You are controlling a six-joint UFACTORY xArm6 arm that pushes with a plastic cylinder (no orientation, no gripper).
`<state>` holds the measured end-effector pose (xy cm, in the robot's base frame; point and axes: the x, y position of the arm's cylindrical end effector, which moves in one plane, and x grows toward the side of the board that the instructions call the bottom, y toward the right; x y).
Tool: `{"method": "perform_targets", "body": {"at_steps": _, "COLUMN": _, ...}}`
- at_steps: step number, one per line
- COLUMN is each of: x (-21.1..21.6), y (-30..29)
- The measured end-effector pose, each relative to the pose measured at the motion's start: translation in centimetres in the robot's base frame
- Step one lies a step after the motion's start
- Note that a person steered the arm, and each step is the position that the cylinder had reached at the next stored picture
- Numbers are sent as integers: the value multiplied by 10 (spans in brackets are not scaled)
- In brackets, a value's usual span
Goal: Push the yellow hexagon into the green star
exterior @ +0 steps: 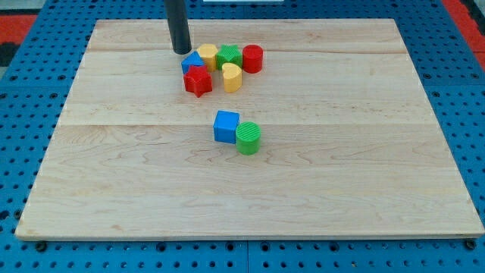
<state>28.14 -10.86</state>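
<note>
The yellow hexagon (208, 55) sits in a cluster near the view's top centre, touching the green star (229, 56) on its right. My tip (181, 51) rests on the board just left of the yellow hexagon and above the blue block (192, 64). A red star (198, 81) lies below the blue block. A yellow block (232, 76) lies below the green star. A red cylinder (252, 58) stands to the right of the green star.
A blue cube (226, 126) and a green cylinder (248, 138) sit together near the board's middle. The wooden board (114, 189) lies on a blue pegboard surface (23, 114).
</note>
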Motion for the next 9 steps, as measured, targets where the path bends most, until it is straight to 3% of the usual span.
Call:
{"method": "perform_targets", "body": {"at_steps": 1, "x": 16, "y": 0}}
{"method": "perform_targets", "body": {"at_steps": 6, "x": 15, "y": 16}}
{"method": "perform_targets", "body": {"at_steps": 8, "x": -13, "y": 21}}
{"method": "perform_targets", "body": {"at_steps": 9, "x": -14, "y": 58}}
